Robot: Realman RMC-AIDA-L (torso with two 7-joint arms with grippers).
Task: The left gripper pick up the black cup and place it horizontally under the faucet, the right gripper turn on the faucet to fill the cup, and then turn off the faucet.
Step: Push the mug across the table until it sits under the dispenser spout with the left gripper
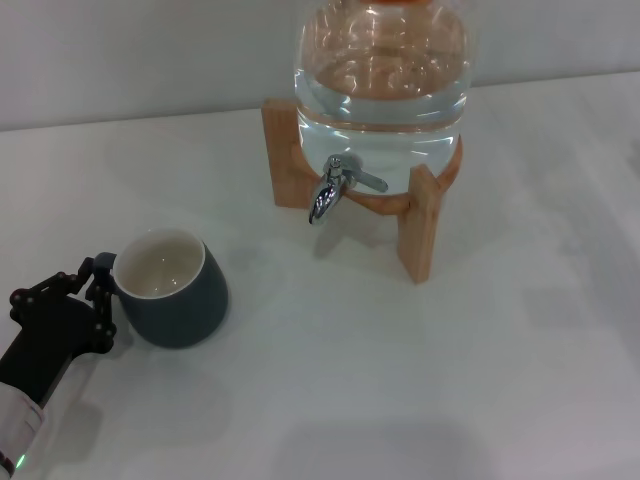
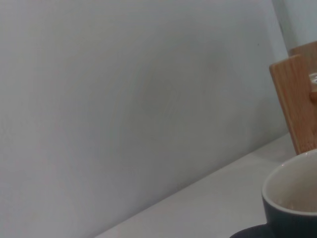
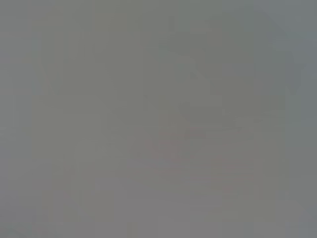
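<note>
Left gripper [image 1: 100,295] sat at the black cup [image 1: 175,290], fingers straddling its handle side, apparently clenched on it. Cup stood upright, well apart from the faucet [image 1: 335,188]. Best lift straight, keep level. Right gripper unseen.

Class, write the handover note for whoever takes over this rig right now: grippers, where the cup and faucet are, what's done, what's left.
Left gripper: at the black cup's left side by the rim; grip not clear.
Right gripper: not in view.
Cup: upright on the table, empty, left of and nearer than the faucet.
Faucet: on the water jar in its wooden stand, no water running.
Done: approach to the cup.
Left: lift, place under the spout, open the faucet, fill, close.
</note>
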